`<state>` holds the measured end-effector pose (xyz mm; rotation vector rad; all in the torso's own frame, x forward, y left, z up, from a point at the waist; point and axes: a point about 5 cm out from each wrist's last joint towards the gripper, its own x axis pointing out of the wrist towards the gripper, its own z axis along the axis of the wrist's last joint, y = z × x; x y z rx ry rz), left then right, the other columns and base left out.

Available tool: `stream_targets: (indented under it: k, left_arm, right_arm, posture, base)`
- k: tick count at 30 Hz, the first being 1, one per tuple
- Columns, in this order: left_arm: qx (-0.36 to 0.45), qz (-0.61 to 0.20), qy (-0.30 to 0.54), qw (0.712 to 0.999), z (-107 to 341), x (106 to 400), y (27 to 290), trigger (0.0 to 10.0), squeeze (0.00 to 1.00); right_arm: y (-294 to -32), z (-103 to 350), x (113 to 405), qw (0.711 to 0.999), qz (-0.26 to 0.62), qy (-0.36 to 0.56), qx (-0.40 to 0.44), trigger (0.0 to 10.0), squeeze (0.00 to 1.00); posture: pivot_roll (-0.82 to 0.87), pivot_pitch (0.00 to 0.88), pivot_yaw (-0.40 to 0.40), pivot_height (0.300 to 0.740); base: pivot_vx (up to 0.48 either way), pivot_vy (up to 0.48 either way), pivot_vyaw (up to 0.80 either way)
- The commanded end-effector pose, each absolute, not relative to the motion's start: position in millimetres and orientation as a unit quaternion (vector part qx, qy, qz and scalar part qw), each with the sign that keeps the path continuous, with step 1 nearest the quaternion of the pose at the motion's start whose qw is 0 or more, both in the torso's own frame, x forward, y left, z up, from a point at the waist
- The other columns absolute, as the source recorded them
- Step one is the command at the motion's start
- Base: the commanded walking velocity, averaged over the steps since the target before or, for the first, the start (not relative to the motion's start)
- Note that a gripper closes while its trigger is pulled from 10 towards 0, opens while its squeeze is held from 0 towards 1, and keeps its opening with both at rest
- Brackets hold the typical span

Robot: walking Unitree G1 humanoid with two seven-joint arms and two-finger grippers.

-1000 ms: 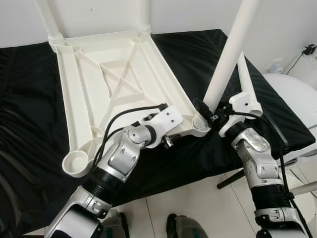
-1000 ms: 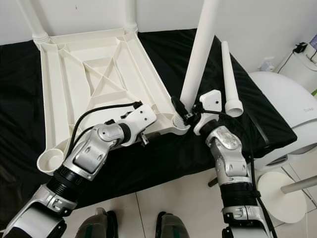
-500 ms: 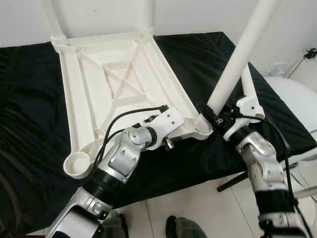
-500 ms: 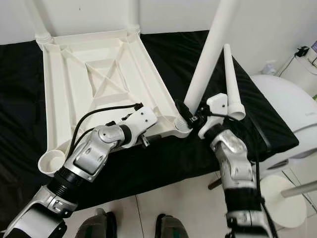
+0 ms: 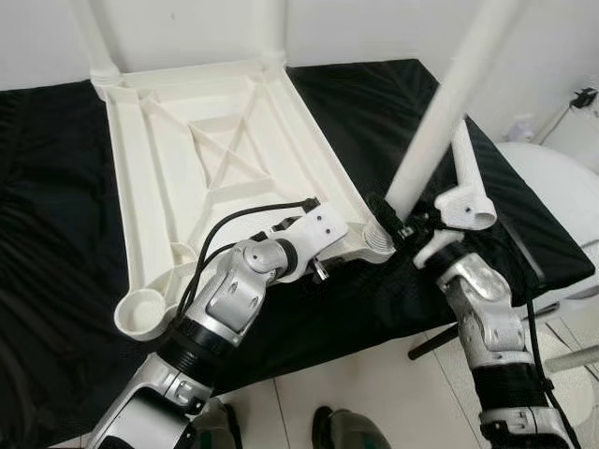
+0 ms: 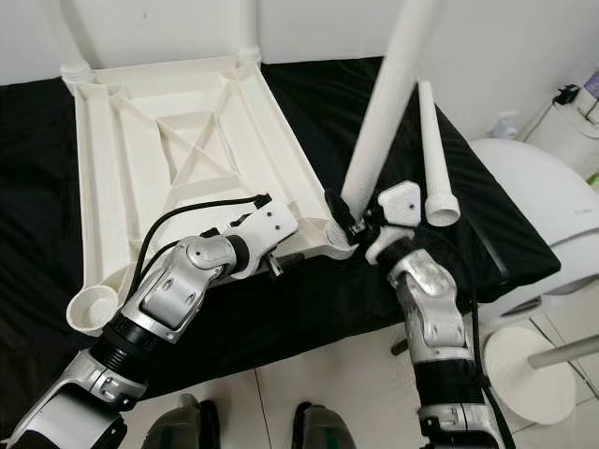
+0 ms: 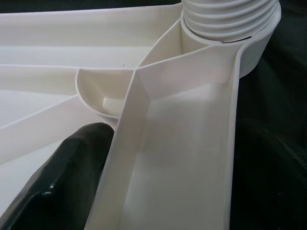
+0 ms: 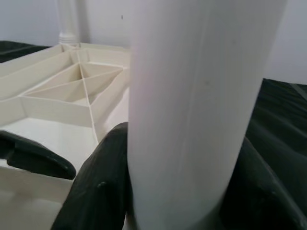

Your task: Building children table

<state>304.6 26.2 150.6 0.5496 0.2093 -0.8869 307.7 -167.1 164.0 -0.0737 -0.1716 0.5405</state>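
Left eye, tabletop [image 5: 201, 159]: white, upside down on the black-draped worktop [image 5: 56, 281]; legs stand in both far corners.
Left eye, leg [image 5: 440, 117]: tilted, foot in the near right socket.
Right eye, right tool [image 6: 348, 213]: at that leg's base.
Right eye, spare leg [image 6: 432, 154]: flat on the cloth, just beside.
Left wrist, left tool [image 7: 91, 158]: pinching the tabletop's near rim; one finger [image 7: 67, 172] inside.
Right wrist, fingers [image 8: 98, 187]: clamped on the leg, one each side.
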Motion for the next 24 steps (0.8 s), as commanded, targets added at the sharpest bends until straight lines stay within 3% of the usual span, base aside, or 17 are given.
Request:
stream_targets:
  k: [1, 5, 14, 24]
  left_arm:
    - [0.264, -0.405, 0.107, 0.869, 147, 305, 28, 10.0, 0.00]
    - [0.262, -0.400, 0.109, 0.871, 147, 305, 31, 10.0, 0.00]
    - [0.261, -0.397, 0.111, 0.873, 146, 305, 32, 10.0, 0.00]
    - [0.261, -0.397, 0.112, 0.873, 147, 305, 33, 10.0, 0.00]
  right_arm:
    - [-164, 138, 307, 0.962, 0.270, -0.015, -0.041, 10.0, 0.00]
    - [-175, 131, 308, 0.960, 0.273, 0.020, -0.060, 10.0, 0.00]
    - [-183, 130, 297, 0.957, 0.272, -0.004, -0.097, 10.0, 0.00]
    - [-191, 110, 282, 0.976, 0.218, -0.026, 0.001, 10.0, 0.00]
  posture:
    - [-0.02, 0.081, -0.036, 0.740]
    - [-0.02, 0.088, -0.043, 0.740]
    - [-0.02, 0.099, -0.040, 0.740]
    - [-0.02, 0.108, -0.031, 0.740]
  base:
    - [0.000, 0.000, 0.00]
    - [0.000, 0.000, 0.00]
    - [0.000, 0.000, 0.00]
    - [0.000, 0.000, 0.00]
